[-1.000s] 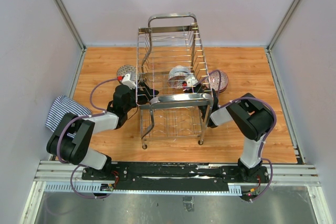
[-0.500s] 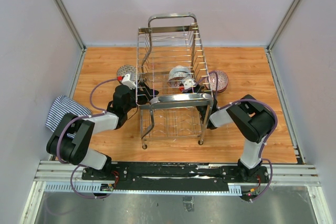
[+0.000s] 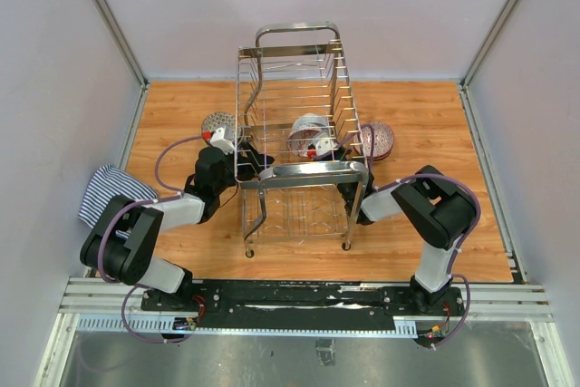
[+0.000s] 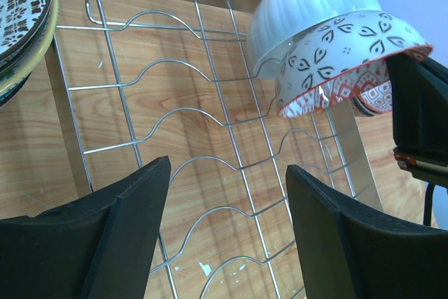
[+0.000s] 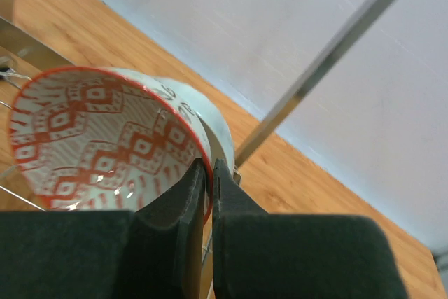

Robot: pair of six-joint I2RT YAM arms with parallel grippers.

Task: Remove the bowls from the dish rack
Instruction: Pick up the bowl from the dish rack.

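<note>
The chrome dish rack (image 3: pixel 299 165) stands mid-table. Inside it two bowls lean nested together (image 3: pixel 308 133): a white ribbed bowl (image 4: pixel 308 5) against a bowl with a red rim and red pattern (image 4: pixel 350 61). My right gripper (image 5: pixel 208 169) reaches in from the right and is shut on the rim of the red-patterned bowl (image 5: pixel 105 138). My left gripper (image 4: pixel 227 173) is open and empty, inside the rack's left side above its wire floor (image 4: pixel 203 145). A dark patterned bowl (image 3: pixel 217 122) sits on the table left of the rack, and a reddish patterned bowl (image 3: pixel 377 140) on the right.
A striped cloth (image 3: pixel 109 189) lies at the table's left edge. Grey walls close in the wooden table (image 3: pixel 426 224) on three sides. The rack's thick loop handles (image 3: pixel 299 33) rise at both ends. The dark patterned bowl's edge shows in the left wrist view (image 4: pixel 24 5).
The right gripper and the nested bowls have barely moved inside the rack. The left arm has not moved.
</note>
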